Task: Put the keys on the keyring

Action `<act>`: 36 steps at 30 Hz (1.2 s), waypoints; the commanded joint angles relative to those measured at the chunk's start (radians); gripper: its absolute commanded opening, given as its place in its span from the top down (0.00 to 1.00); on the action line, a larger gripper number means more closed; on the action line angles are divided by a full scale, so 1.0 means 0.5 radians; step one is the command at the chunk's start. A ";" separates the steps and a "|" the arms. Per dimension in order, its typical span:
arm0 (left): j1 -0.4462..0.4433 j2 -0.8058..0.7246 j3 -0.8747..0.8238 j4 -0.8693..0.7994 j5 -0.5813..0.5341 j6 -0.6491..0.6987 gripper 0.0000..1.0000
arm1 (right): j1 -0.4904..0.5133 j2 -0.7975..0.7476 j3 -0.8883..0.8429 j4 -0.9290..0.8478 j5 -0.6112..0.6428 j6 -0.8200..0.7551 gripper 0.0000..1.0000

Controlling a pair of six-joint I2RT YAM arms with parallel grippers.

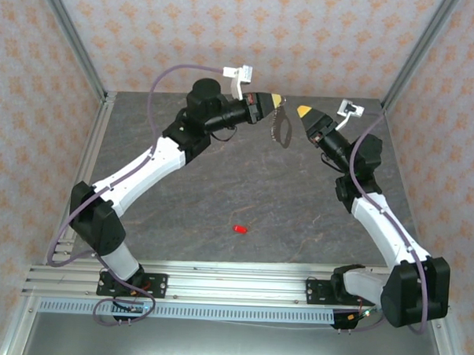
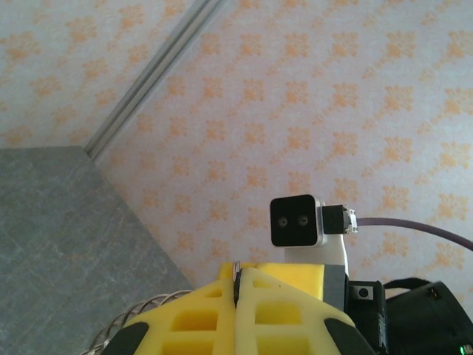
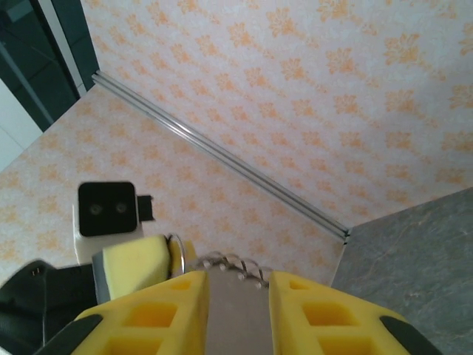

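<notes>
Both arms raised, extended toward far centre, tips facing. Left claw (image 1: 276, 99) pinched closed; right claw (image 1: 304, 111) parted.

The keyring (image 1: 284, 131) is thin bare metal wire, dull grey with a slight sheen. The left gripper (image 2: 237, 277) and right gripper (image 3: 236, 285) have matt yellow plastic fingers (image 3: 159, 318). The counter (image 1: 221, 177) looks matt, mottled grey like stone.

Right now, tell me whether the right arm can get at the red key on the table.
Probably yes. The red key lies alone on the bare table with nothing over it, and the right gripper is open and empty. The left gripper holds the keyring well away.
</notes>
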 commanded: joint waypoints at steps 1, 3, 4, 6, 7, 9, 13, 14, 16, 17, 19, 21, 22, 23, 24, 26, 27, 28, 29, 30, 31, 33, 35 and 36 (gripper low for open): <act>0.053 0.068 0.214 -0.336 0.343 0.261 1.00 | -0.026 -0.048 0.080 -0.153 -0.135 -0.141 0.75; 0.077 0.116 0.342 -0.493 0.456 0.374 1.00 | -0.033 -0.056 0.102 -0.157 -0.167 -0.157 0.76; 0.082 0.143 0.411 -0.586 0.506 0.431 1.00 | -0.034 -0.050 0.112 -0.141 -0.187 -0.154 0.76; 0.094 0.195 0.530 -0.742 0.599 0.528 1.00 | -0.034 -0.035 0.136 -0.075 -0.243 -0.123 0.75; 0.097 0.227 0.594 -0.824 0.647 0.577 1.00 | -0.033 -0.023 0.145 -0.038 -0.271 -0.102 0.74; 0.095 0.282 0.689 -0.940 0.707 0.640 1.00 | -0.033 -0.005 0.162 0.024 -0.309 -0.059 0.72; 0.097 0.332 0.752 -0.993 0.755 0.668 1.00 | -0.016 0.028 0.176 0.119 -0.340 0.005 0.71; 0.096 0.337 0.751 -0.993 0.758 0.668 1.00 | -0.010 0.033 0.179 0.123 -0.341 0.006 0.71; 0.096 0.344 0.752 -0.991 0.761 0.668 1.00 | 0.007 0.041 0.180 0.124 -0.338 0.002 0.72; 0.095 0.347 0.751 -0.991 0.761 0.664 1.00 | 0.011 0.046 0.180 0.123 -0.335 -0.001 0.72; 0.095 0.348 0.751 -0.987 0.764 0.665 1.00 | 0.030 0.062 0.183 0.126 -0.335 -0.001 0.72; 0.097 0.347 0.751 -0.984 0.767 0.662 1.00 | 0.045 0.062 0.186 0.129 -0.335 -0.005 0.73; 0.095 0.347 0.752 -0.981 0.767 0.661 1.00 | 0.052 0.064 0.185 0.126 -0.335 -0.008 0.73; 0.097 0.347 0.752 -0.981 0.767 0.660 1.00 | 0.055 0.062 0.183 0.125 -0.333 -0.011 0.73; 0.096 0.344 0.753 -0.979 0.767 0.662 1.00 | 0.061 0.103 0.180 0.125 -0.332 -0.013 0.73; 0.097 0.344 0.752 -0.978 0.767 0.660 1.00 | 0.069 0.111 0.167 0.126 -0.317 -0.018 0.73; 0.096 0.345 0.751 -0.975 0.767 0.660 1.00 | 0.072 0.109 0.157 0.129 -0.306 -0.019 0.73; 0.096 0.344 0.748 -0.974 0.767 0.660 1.00 | 0.077 0.112 0.148 0.132 -0.297 -0.019 0.74; 0.097 0.344 0.749 -0.972 0.767 0.662 1.00 | 0.079 0.112 0.139 0.135 -0.295 -0.019 0.75; 0.095 0.344 0.750 -0.970 0.767 0.662 1.00 | 0.083 0.112 0.133 0.137 -0.292 -0.018 0.75; 0.097 0.344 0.750 -0.969 0.767 0.661 1.00 | 0.084 0.112 0.124 0.137 -0.289 -0.019 0.75; 0.097 0.341 0.747 -0.963 0.767 0.661 1.00 | 0.087 0.114 0.111 0.142 -0.286 -0.019 0.76; 0.096 0.341 0.746 -0.960 0.761 0.657 1.00 | 0.094 0.113 0.101 0.155 -0.286 -0.014 0.77; 0.095 0.341 0.748 -0.957 0.760 0.655 1.00 | 0.100 0.116 0.100 0.160 -0.287 -0.011 0.77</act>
